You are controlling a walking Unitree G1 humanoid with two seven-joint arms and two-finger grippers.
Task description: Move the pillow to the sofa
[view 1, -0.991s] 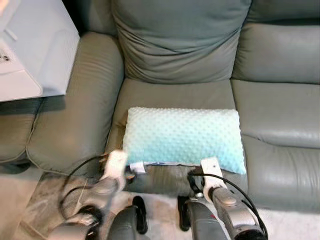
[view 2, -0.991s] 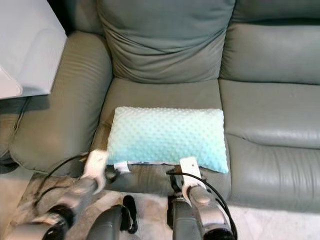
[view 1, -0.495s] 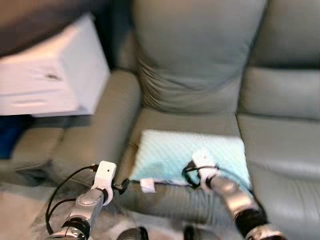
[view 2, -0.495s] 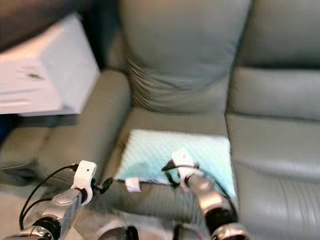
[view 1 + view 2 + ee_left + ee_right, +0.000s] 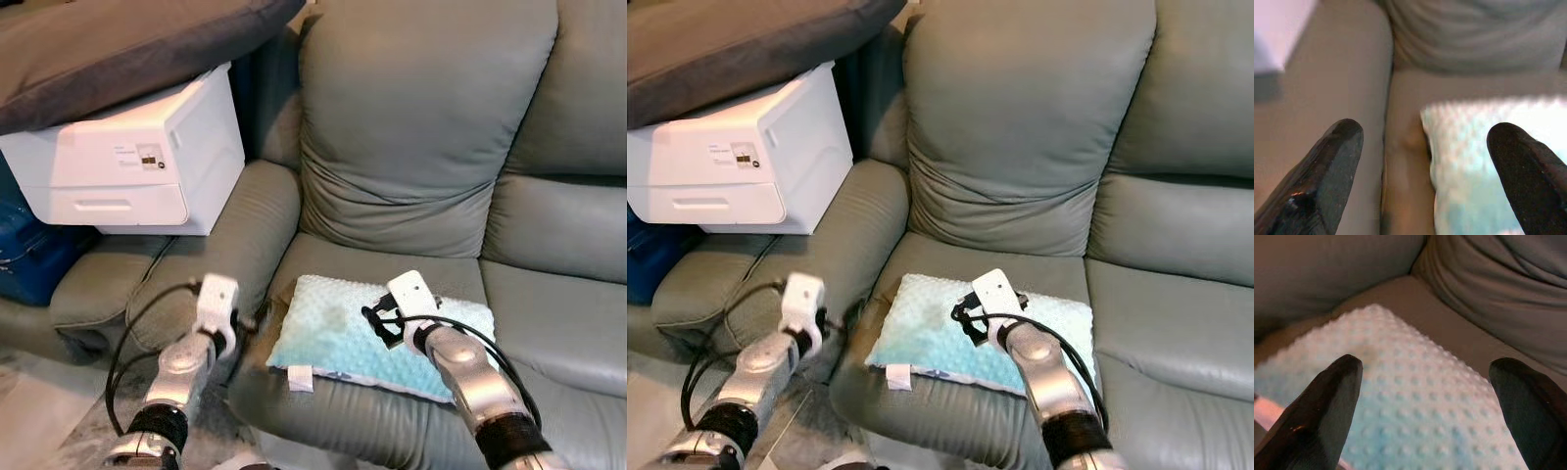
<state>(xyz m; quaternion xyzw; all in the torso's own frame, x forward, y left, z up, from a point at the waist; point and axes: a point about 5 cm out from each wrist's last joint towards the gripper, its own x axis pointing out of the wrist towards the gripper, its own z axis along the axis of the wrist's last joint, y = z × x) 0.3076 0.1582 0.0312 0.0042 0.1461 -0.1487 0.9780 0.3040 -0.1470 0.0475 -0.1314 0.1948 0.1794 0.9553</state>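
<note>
On the sofa [image 5: 411,147] seat: pillow [image 5: 338,338] lying flat | right hand [image 5: 1422,401] spread wide just above it, holding nothing | left hand [image 5: 1420,166] wide open beside armrest [image 5: 230,235], empty | printer [image 5: 137,162] on armrest

Pillow [image 5: 345,337] = small rectangular cushion, pale mint/aqua w/ a bumpy dotted minky fabric and a little white tag [image 5: 301,378] hanging off its front left corner. It's lying flat on the sofa [image 5: 421,147] seat cushion, long side running left-right, just in front of the backrest and next to the left armrest. Sofa is grey-green leather, puffy back cushions, creased a bit. Faint darker smudge on pillow's left half.
</note>
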